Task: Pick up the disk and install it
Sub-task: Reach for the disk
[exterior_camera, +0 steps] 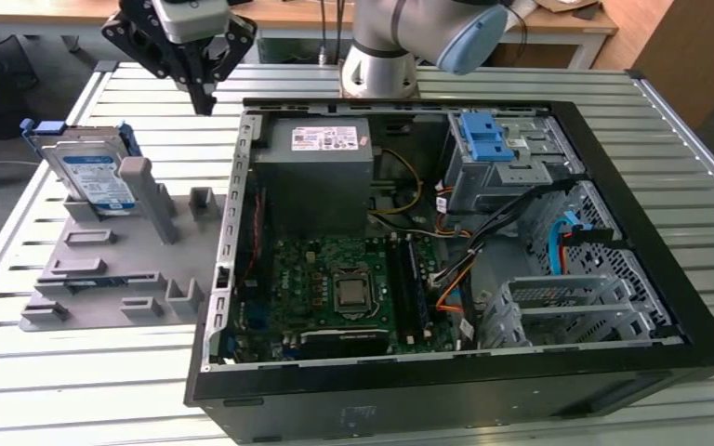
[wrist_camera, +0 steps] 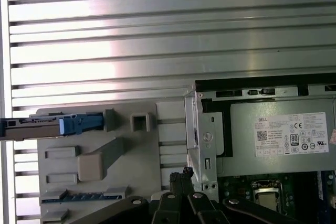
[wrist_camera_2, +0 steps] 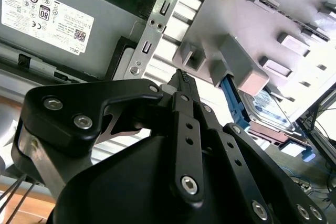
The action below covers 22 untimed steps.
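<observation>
Exterior view first: the slatted metal table (exterior_camera: pixel 72 400) carries everything. The open computer case (exterior_camera: pixel 456 400), the biggest thing on it, lies below my gripper (exterior_camera: pixel 204 100) and off to one side. On the other side of my tips, outside the case wall, lies the grey fixture plate (exterior_camera: pixel 97 279). The disk (exterior_camera: pixel 94 177) stands on edge in a slot at the plate's end nearest me. Inside the case, the grey power supply (exterior_camera: pixel 320 172) sits just across the wall from my tips. The blue latch (exterior_camera: pixel 487 139) on the drive cage is well beyond it.

In the second wrist view my fingers (wrist_camera_2: pixel 182 80) are pressed together to a single point with nothing between them. I hang in the air, touching nothing.

The disk is lower than my tips and off to the side away from the case, near but clearly apart. In the first wrist view the disk (wrist_camera: pixel 37 128) shows edge-on, a thin strip running along the table's slats. Its blue carrier frame (wrist_camera: pixel 81 123) is on the end closest to my fingers. In the exterior view it looks at least as wide as tall, so I judge its long axis runs along the plate, with the disk leaning a little.
</observation>
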Each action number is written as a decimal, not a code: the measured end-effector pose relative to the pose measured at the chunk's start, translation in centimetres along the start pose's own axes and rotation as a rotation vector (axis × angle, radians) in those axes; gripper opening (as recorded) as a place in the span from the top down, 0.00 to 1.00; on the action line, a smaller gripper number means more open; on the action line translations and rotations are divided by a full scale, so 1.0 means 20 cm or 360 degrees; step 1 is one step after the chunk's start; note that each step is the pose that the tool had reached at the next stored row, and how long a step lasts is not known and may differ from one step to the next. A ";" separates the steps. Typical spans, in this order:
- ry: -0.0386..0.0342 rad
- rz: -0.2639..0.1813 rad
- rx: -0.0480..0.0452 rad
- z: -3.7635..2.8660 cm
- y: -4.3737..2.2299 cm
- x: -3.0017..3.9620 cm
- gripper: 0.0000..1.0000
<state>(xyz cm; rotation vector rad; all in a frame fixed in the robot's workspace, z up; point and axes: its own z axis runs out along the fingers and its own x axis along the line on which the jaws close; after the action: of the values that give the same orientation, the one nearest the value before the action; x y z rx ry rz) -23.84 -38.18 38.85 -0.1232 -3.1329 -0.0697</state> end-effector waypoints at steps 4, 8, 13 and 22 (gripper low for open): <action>0.0000 0.0000 0.0000 0.001 0.002 0.014 0.89; 0.0000 0.0000 0.0000 0.001 0.004 0.031 0.89; 0.0000 0.0000 0.0000 0.002 0.010 0.054 0.89; 0.0000 0.0000 0.0000 0.004 0.028 0.099 0.89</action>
<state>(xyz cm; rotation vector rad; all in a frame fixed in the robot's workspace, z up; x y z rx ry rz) -25.77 -37.46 38.80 -0.1232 -3.1330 -0.0697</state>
